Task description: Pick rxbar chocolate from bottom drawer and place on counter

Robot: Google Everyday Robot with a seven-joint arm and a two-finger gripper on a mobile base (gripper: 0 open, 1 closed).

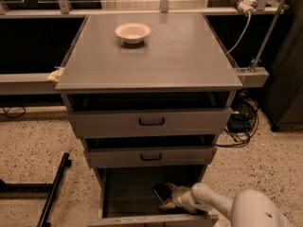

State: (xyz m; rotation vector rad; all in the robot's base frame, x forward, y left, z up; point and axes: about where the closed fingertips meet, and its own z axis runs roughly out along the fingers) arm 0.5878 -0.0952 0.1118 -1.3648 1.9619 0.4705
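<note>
Down inside grey metal bottom drawer [127,198]: pale tool [167,196]
</note>
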